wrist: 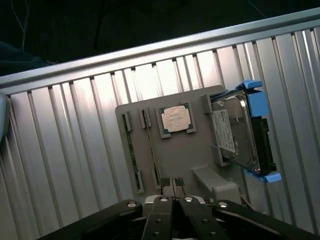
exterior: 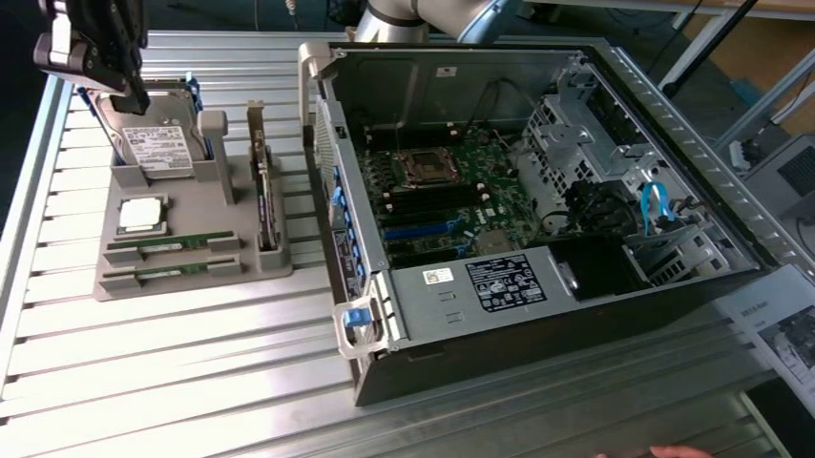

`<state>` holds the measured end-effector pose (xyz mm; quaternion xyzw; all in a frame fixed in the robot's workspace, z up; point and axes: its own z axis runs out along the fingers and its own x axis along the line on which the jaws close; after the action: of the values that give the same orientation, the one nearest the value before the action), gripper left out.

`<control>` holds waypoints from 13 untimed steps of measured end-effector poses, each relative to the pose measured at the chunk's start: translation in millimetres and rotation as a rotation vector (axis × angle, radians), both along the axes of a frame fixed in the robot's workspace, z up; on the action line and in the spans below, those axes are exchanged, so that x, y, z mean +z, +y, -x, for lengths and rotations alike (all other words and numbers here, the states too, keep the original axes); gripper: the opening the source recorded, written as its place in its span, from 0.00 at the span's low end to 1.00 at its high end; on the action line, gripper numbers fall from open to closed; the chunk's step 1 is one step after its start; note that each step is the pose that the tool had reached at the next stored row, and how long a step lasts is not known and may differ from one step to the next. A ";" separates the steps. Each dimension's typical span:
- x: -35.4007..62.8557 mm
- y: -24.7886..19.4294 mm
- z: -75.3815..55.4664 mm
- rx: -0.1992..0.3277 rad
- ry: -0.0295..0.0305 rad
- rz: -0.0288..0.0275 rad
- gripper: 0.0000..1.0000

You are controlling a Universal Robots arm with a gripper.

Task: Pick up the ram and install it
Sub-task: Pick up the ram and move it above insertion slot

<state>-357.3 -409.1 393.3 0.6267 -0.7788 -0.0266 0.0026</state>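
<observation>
Two green ram sticks (exterior: 172,246) (exterior: 166,275) lie on edge in slots at the near end of a grey holder tray (exterior: 191,205), on the exterior view's left. In the wrist view they show as thin strips (wrist: 132,155) (wrist: 152,150) beside the square silver processor (wrist: 175,120). My gripper (exterior: 132,100) hangs high above the tray's ram and processor side. Its black fingers (wrist: 165,200) are pressed together, shut, with nothing between them.
An open computer case (exterior: 535,286) lies at the exterior view's right, its motherboard (exterior: 446,200) and memory slots (exterior: 418,208) exposed. A dark expansion card (exterior: 265,200) stands upright in the tray next to the case. A hand (exterior: 675,451) shows at the near edge. The table is ribbed metal.
</observation>
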 end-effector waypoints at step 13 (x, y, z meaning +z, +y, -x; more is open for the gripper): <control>-0.1 0.0 0.0 0.029 -0.0005 0.0000 0.10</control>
<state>-357.3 -409.1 393.3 0.6381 -0.7695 -0.0264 0.0028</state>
